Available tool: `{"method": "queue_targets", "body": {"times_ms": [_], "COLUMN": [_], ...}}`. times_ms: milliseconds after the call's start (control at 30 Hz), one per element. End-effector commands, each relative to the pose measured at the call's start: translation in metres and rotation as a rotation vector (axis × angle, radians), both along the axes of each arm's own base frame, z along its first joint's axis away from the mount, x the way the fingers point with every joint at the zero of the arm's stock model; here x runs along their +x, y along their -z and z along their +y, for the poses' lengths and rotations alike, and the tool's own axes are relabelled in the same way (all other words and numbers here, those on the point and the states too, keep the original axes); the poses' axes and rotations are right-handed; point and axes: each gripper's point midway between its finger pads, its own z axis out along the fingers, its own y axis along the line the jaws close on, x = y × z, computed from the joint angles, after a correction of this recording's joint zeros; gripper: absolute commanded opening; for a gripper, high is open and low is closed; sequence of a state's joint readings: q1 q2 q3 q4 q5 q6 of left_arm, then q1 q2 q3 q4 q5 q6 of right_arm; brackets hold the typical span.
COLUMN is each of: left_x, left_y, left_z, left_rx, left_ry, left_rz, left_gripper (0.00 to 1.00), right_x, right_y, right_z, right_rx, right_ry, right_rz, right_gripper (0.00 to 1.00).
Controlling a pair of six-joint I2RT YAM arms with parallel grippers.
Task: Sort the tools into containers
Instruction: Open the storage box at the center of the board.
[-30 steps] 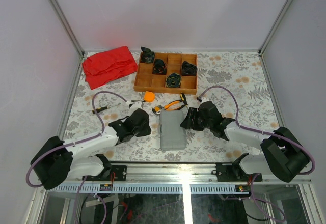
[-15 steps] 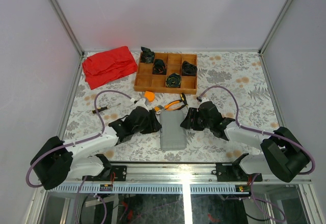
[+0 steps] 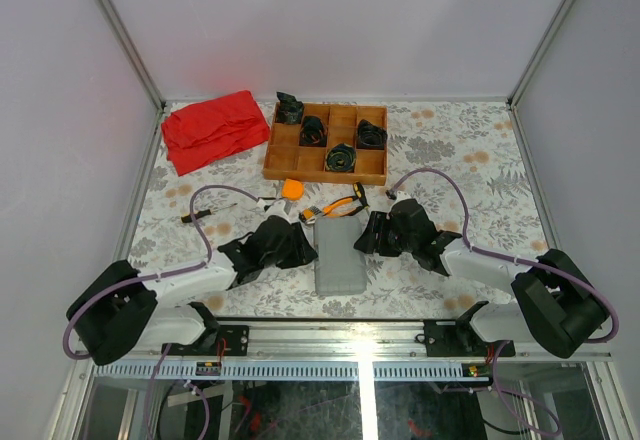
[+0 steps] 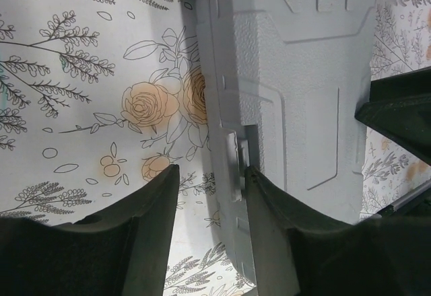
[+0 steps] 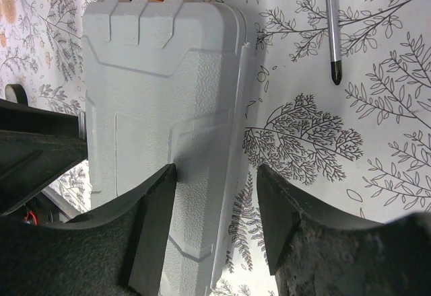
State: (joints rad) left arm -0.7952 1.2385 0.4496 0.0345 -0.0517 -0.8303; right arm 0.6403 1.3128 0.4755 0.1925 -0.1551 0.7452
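Left pincer: the left pincer [image 4: 211, 175] stood partly parted at the left edge of the grey case [image 3: 338, 256], with the latch between its fingers and nothing clamped.
Right pincer: the right pincer [image 5: 215, 175] was parted astride the case's right edge, one finger over the lid and the other over the worktop [image 3: 470, 160].
Case: it lay shut and flat between the two pincers.
Pliers: the orange-handled pliers [image 3: 345, 203] lay at the case's far end.
Tape measure: the orange tape measure [image 3: 292, 188] lay just beyond, to the left.
Screwdriver: a screwdriver [image 3: 205, 213] lay well to the left.
Far side: a wooden tray [image 3: 325, 177] held black coiled bundles [image 3: 341, 157], with a red cloth [image 3: 213, 128] beside it.
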Motion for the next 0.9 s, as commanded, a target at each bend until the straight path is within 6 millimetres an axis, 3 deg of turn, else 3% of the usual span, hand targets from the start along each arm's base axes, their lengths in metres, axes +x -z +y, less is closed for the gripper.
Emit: {"method": "queue_targets", "body": {"times_ms": [0, 167, 300, 733, 867], "left_x": [-0.004, -0.005, -0.002, 0.002, 0.004], "left_y": [0.010, 0.010, 0.008, 0.004, 0.002], "left_z": [0.009, 0.010, 0.006, -0.009, -0.011], "left_rx": [0.007, -0.001, -0.010, -0.082, -0.096], "left_ry": [-0.021, -0.021, -0.018, -0.003, -0.010], "left_rz": [0.002, -0.001, -0.005, -0.012, -0.018], "left_gripper": [0.41, 0.36, 0.25, 0.24, 0.12], "right_x": [-0.019, -0.020, -0.020, -0.021, -0.020], "right_y": [0.038, 0.039, 0.038, 0.039, 0.037], "right_z": [-0.032, -0.031, -0.031, -0.028, -0.027], "right_rx": [-0.172, -0.171, -0.169, -0.156, -0.149], "right_ry": [0.013, 0.011, 0.011, 0.001, -0.001], "right_rz": [0.096, 0.102, 0.103, 0.103, 0.096], "right_gripper": [0.57, 0.57, 0.58, 0.59, 0.60]}}
